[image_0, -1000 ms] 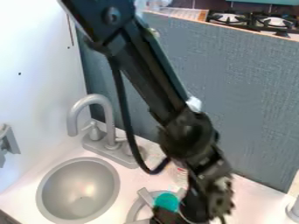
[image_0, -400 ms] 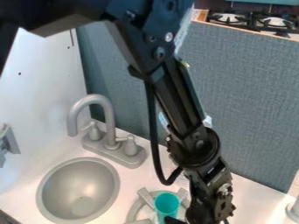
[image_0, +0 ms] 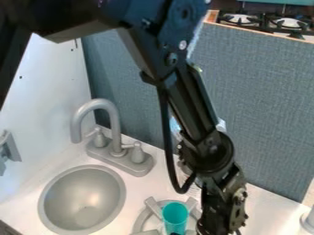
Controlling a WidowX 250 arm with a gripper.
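Cup of round turquoise plastic (image_0: 175, 215) near six o'clock

Cup stands upright at grey pronged ring (image_0: 152, 205), at nine o'clock from black metal gripper (image_0: 213, 226), whose state cannot be determined. Round grey basin (image_0: 83, 199) lies at seven o'clock.

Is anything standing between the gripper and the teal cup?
Nothing visible does. The gripper is at the bottom edge, by the lower end of the teal cup; the gray pronged ring shows behind and left of it.

Behind the sink (image_0: 83, 198) — 1 faucet (image_0: 113, 120); to the sink's right — 1 burner grate (image_0: 142, 222) with 1 cup (image_0: 175, 217) on it.
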